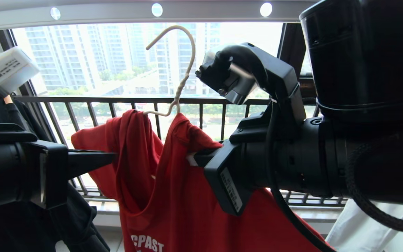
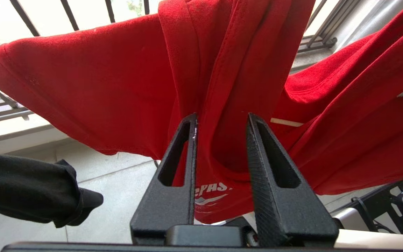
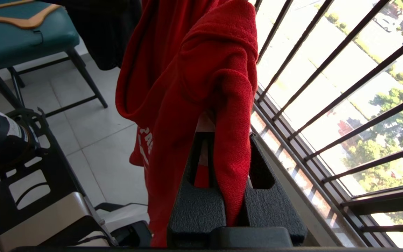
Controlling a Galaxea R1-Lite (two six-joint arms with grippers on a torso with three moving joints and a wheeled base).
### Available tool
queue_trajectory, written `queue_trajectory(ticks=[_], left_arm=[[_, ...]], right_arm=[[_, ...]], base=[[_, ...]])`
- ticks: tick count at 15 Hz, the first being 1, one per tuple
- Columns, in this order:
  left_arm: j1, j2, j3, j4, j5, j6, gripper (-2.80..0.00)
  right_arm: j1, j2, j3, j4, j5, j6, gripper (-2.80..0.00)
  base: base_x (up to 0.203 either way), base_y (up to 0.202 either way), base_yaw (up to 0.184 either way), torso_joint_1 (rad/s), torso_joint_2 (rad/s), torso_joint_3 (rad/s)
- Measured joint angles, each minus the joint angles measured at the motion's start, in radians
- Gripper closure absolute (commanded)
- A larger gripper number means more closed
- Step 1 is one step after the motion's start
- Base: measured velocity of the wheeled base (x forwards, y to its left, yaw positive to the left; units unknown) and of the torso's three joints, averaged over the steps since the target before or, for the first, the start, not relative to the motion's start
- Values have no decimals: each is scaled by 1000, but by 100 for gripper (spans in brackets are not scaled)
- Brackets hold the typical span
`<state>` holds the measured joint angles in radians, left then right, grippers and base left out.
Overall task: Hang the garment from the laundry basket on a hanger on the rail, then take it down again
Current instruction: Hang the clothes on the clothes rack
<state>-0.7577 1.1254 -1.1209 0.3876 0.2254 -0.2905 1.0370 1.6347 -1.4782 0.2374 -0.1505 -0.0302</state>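
Head view: one garment [image 1: 173, 196], one hanger [image 1: 180, 84] (possibly unhooked).

Red garment [image 1: 173, 196] on wire hanger [image 1: 178, 80]

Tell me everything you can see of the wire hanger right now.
The hanger is thin cream-white wire with a curved hook on top and a twisted neck below. The hook sits just under the grey rail, not on it, as far as the head view shows. Its shoulders are mostly hidden inside the red T-shirt, which drapes bunched over it; only a short stretch of one arm shows by the neck. The right gripper is shut on the shirt's shoulder, seemingly on the hanger arm too. The left gripper stands open around a fold.
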Motion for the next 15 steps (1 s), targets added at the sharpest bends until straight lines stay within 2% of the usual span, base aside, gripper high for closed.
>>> queue_trajectory(ticks=[3,6,10,11,15], left_arm=[[0,17,-1,19,24,15,-280],[-1,35,2,16,96,16,-280],[-1,45,4,14,99,18,-280],[-1,46,5,14,99,20,0],[-1,43,18,7,98,47,0]], right_arm=[[-1,-3,-5,1,0,0,0],[0,-5,-13,1,0,0,0],[0,-6,-20,1,-1,0,0],[0,-6,-20,0,-1,0,0],[-1,-6,-20,1,-1,0,0]], base=[[0,0,0,0,0,0],[0,0,0,0,0,0],[0,0,0,0,0,0],[0,0,0,0,0,0],[0,0,0,0,0,0]])
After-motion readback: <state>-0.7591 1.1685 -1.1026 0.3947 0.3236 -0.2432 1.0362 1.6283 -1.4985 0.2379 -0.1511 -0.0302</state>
